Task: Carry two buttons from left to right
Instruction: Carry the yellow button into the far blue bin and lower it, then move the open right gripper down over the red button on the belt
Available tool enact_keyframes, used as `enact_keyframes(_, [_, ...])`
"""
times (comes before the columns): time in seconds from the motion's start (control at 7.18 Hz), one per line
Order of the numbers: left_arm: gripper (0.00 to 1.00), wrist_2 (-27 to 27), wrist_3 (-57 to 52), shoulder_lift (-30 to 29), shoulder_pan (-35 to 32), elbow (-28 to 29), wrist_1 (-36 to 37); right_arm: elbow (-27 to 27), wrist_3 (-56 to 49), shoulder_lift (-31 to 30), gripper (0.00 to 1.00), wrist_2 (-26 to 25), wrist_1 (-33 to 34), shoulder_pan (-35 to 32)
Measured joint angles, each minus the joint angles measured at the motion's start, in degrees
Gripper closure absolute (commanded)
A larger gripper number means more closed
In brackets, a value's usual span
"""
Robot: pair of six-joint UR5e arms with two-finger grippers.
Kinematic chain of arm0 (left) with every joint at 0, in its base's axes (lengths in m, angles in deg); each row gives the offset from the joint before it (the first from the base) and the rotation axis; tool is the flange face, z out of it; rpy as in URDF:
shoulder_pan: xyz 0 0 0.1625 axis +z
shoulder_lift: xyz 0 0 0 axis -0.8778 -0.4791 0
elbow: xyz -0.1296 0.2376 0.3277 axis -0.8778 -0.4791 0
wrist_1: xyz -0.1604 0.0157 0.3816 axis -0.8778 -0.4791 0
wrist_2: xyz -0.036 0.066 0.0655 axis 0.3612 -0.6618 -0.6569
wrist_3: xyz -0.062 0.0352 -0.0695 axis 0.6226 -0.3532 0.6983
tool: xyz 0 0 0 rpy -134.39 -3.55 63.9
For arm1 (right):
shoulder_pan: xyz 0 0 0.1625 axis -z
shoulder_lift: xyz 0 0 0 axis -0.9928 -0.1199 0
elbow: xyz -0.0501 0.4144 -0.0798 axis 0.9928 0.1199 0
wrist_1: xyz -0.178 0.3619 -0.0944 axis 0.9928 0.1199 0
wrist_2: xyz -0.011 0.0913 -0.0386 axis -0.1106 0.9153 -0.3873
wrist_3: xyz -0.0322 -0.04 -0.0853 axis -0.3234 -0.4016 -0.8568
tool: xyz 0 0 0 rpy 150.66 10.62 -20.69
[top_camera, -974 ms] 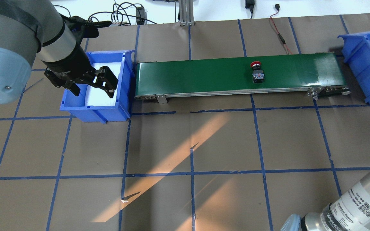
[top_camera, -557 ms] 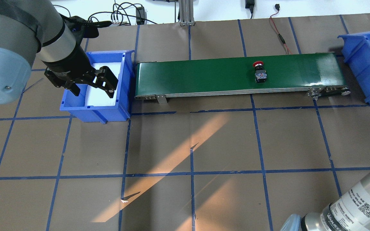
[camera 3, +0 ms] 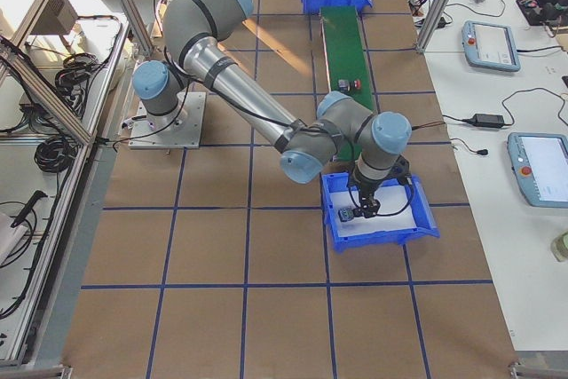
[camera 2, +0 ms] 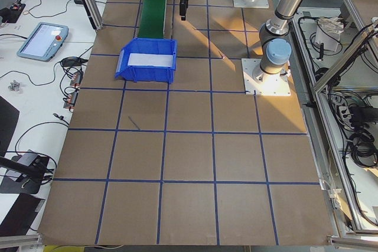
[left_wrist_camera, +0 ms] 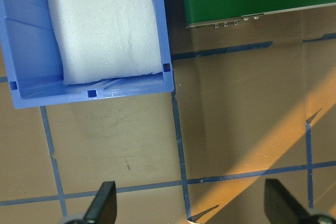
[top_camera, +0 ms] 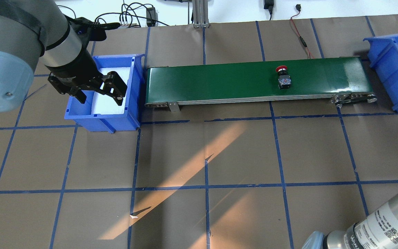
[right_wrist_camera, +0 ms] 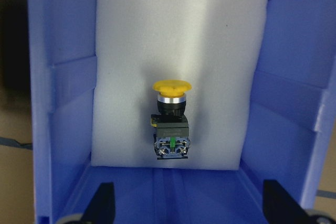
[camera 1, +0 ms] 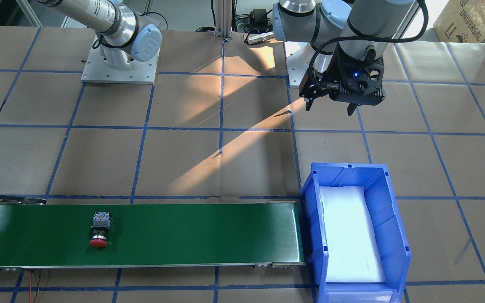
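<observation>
Papered table [top_camera: 240,155]: L bin [camera 1: 387,227] w/ foam pad [camera 1: 347,235], R bin [right_wrist_camera: 58,103] w/ yellow button [right_wrist_camera: 171,124]; L tool [top_camera: 100,100], R tool [right_wrist_camera: 191,205] both wide open, empty.

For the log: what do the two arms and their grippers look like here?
Both arms, left arm and right arm, are silver-grey tubes with pale blue joint caps. The left gripper and right gripper are black. A black cable loops along the left wrist, a blue light glows there, and the right arm carries a white printed label.
</observation>
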Motion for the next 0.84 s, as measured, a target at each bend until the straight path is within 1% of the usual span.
enact_keyframes(0.14, [0.0,0.0,-0.04,0.03,0.0,0.04,0.0,-0.81,0.56,-3.98,0.0,0.15,-1.47,-0.9])
enact_keyframes(0.28, [0.0,0.0,-0.06,0.06,0.0,0.06,0.0,-1.87,3.19,-6.76,0.0,0.21,-3.01,-3.17])
enact_keyframes(0.42, [0.0,0.0,-0.07,0.05,0.0,0.09,0.0,-2.8,8.87,-8.11,0.0,0.16,-3.65,-7.1])
enact_keyframes(0.84, [0.0,0.0,-0.05,0.06,0.0,0.13,0.05,-4.11,28.47,-7.79,0.0,0.79,-3.82,-20.74])
